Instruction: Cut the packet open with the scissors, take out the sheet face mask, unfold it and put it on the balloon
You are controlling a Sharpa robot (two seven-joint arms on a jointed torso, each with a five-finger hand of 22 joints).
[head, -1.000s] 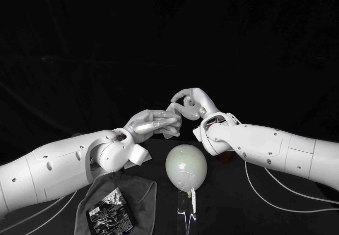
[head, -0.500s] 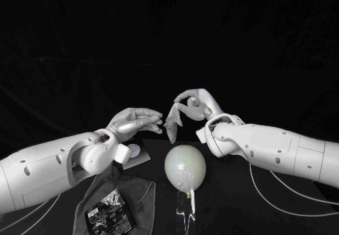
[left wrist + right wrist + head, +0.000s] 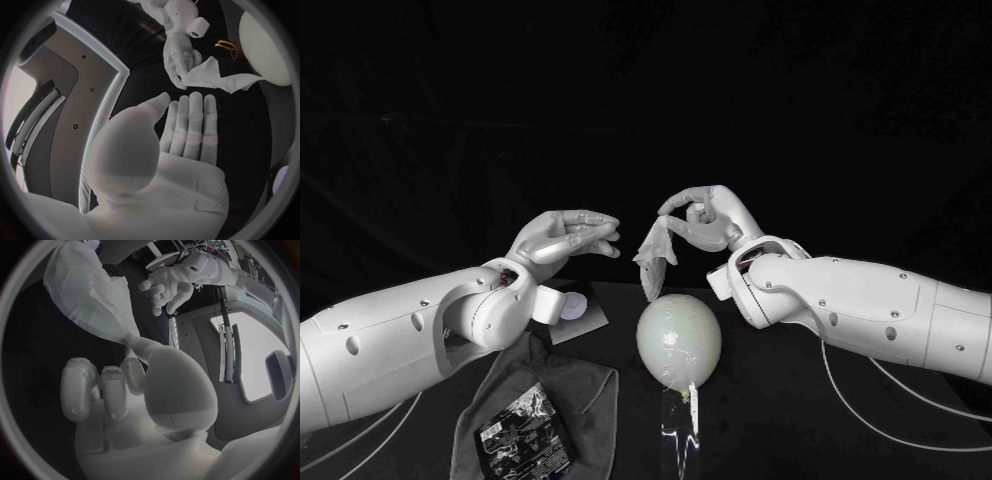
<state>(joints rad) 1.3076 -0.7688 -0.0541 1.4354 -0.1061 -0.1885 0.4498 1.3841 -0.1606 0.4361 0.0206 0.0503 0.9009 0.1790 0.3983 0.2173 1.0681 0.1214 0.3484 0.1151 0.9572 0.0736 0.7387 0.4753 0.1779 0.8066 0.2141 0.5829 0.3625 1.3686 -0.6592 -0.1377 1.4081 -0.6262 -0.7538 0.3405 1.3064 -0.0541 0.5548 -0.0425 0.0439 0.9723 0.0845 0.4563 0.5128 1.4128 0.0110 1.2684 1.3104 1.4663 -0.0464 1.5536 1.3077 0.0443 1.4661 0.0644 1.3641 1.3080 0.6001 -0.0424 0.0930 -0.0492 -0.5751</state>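
The white sheet mask (image 3: 653,250) hangs crumpled from my right hand (image 3: 705,219), which pinches its upper edge between thumb and fingers just above the balloon (image 3: 678,340). The pale balloon stands upright at the table's middle. My left hand (image 3: 568,236) hovers to the left of the mask, apart from it, holding nothing. In the left wrist view my left hand (image 3: 187,130) has its fingers stretched out toward the right hand (image 3: 181,50) and the mask (image 3: 219,77). The right wrist view shows the mask (image 3: 94,295) pinched in my right hand (image 3: 134,385), with the left hand (image 3: 165,287) beyond.
The opened black packet (image 3: 524,435) lies on a grey cloth (image 3: 567,380) at the front left. A small white round object (image 3: 574,303) sits behind the cloth near my left arm. A clear stand (image 3: 679,430) holds the balloon. Cables (image 3: 862,410) trail at the right.
My left hand has let go of the mask and drawn back to the left. The mask now hangs from the right hand alone, slightly lower over the balloon.
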